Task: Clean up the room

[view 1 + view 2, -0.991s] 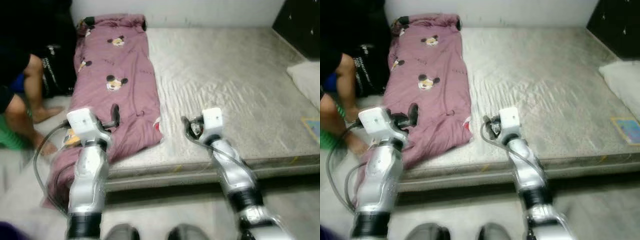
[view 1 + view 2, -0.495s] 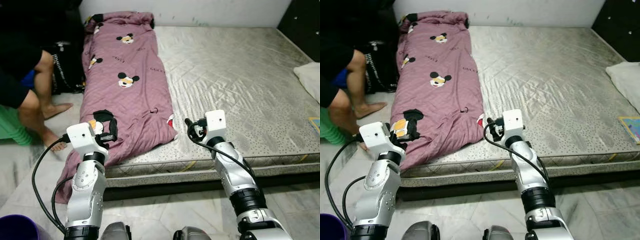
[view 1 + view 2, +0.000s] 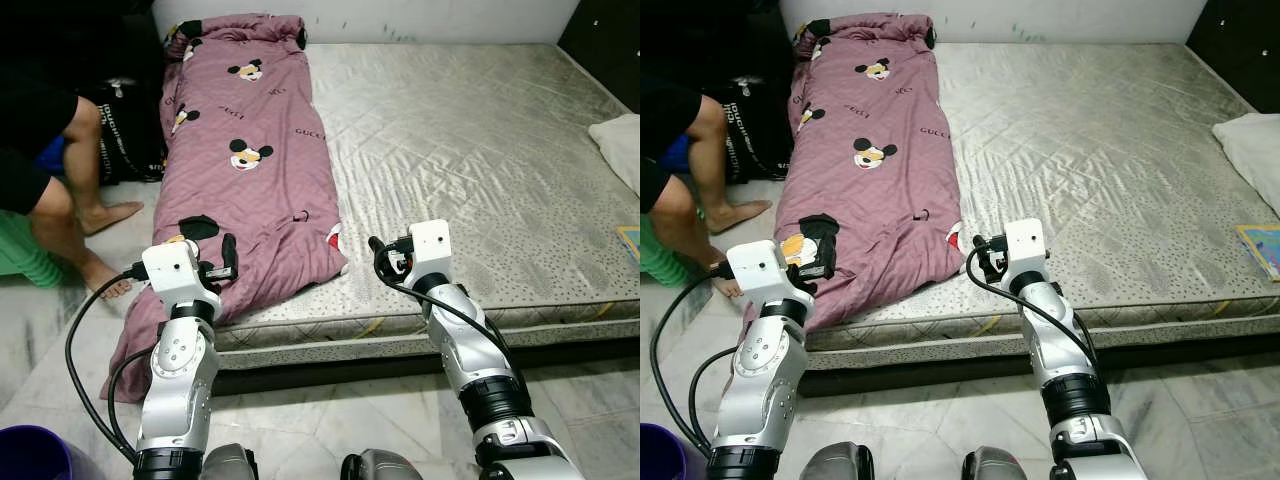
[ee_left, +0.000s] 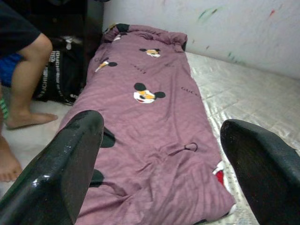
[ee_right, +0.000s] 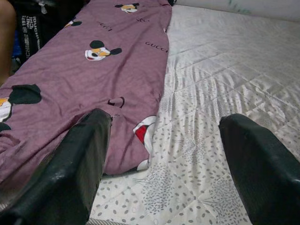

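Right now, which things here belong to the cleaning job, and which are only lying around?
For the job:
purple blanket
mattress
left gripper
right gripper

Just there:
white pillow
black bag
purple bucket
seated person

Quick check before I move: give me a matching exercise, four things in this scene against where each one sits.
Things:
1. purple blanket
2. white pillow
3. purple bucket
4. person's foot

Places:
A. floor at the robot's near left
B. right edge of the mattress
C. left side of the mattress, near end hanging over the edge
D. floor left of the bed

Pairs: 1-C, 2-B, 3-A, 4-D
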Available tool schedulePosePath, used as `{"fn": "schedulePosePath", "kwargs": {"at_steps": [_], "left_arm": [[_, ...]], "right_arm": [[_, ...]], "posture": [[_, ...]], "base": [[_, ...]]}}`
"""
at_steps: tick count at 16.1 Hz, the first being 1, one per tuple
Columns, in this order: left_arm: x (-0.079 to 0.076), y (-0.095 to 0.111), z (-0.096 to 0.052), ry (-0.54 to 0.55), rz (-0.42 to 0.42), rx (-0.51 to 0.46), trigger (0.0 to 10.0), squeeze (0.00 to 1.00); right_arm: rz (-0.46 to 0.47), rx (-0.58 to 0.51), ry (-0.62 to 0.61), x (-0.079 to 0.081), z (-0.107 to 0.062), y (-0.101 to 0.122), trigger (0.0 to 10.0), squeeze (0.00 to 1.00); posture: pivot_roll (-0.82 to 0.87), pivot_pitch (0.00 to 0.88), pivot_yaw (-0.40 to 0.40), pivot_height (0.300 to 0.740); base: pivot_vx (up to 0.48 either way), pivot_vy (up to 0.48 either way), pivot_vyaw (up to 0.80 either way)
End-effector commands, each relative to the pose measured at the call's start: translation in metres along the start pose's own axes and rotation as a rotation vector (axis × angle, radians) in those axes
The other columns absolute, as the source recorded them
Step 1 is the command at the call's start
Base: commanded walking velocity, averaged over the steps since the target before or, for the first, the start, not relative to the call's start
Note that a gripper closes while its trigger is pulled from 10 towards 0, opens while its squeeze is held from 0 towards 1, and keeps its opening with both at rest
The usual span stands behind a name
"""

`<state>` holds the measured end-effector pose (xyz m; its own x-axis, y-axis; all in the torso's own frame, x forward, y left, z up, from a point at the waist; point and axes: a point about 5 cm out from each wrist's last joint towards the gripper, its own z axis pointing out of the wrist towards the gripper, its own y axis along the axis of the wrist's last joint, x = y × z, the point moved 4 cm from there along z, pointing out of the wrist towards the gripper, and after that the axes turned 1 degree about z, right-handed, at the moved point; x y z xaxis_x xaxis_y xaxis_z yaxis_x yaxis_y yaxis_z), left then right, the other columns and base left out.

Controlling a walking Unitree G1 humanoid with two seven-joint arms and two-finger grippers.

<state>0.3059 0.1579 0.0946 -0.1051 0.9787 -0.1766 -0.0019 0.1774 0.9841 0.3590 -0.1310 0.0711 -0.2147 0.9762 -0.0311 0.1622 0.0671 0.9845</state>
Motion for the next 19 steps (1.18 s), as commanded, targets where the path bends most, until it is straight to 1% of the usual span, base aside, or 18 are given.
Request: {"fn": "schedulePosePath", "kwargs": {"at_steps": [1,3,4,10,12,14,16,19], "left_arm": [[-0.001,0.009,0.0,-0.009,0.004,-0.043,10.0,0.0],[-0.005,0.007,0.001,-0.022,-0.023,-0.032,10.0,0.0],[-0.006,0.008,0.002,-0.025,-0.041,-0.032,10.0,0.0],[-0.006,0.01,0.005,-0.027,-0.055,-0.035,10.0,0.0],[-0.007,0.011,0.006,-0.03,-0.051,-0.039,10.0,0.0],[-0.008,0.014,0.006,-0.037,-0.054,-0.053,10.0,0.0],[-0.013,0.021,0.007,-0.061,-0.053,-0.079,10.0,0.0],[-0.018,0.022,0.005,-0.088,-0.066,-0.09,10.0,0.0]], "right_arm": [[0.028,-0.037,-0.019,-0.003,0.0,0.009,10.0,0.0],[0.027,-0.034,-0.018,-0.004,0.001,0.01,10.0,0.0],[0.026,-0.036,-0.021,-0.005,0.001,0.01,10.0,0.0],[0.019,-0.03,-0.024,-0.006,0.0,0.009,10.0,0.0],[0.024,-0.049,-0.031,-0.006,0.001,0.013,10.0,0.0],[0.023,-0.058,-0.03,-0.007,0.002,0.016,10.0,0.0],[0.018,-0.071,-0.026,-0.007,0.003,0.021,10.0,0.0],[0.008,-0.075,-0.027,-0.008,0.004,0.024,10.0,0.0]], "posture": [[-0.02,0.041,-0.041,0.74],[-0.03,0.043,-0.04,0.74],[-0.03,0.046,-0.04,0.74],[-0.03,0.052,-0.039,0.74],[-0.03,0.054,-0.04,0.74],[-0.04,0.066,-0.042,0.74],[-0.04,0.078,-0.043,0.74],[-0.04,0.08,-0.046,0.74]], "base": [[0.0,0.0,0.0],[0.0,0.0,-0.54],[0.0,0.48,0.0],[0.0,0.48,0.0],[0.0,0.435,0.0],[0.0,0.0,0.0],[0.0,0.0,0.0],[0.0,0.0,0.0]]}}
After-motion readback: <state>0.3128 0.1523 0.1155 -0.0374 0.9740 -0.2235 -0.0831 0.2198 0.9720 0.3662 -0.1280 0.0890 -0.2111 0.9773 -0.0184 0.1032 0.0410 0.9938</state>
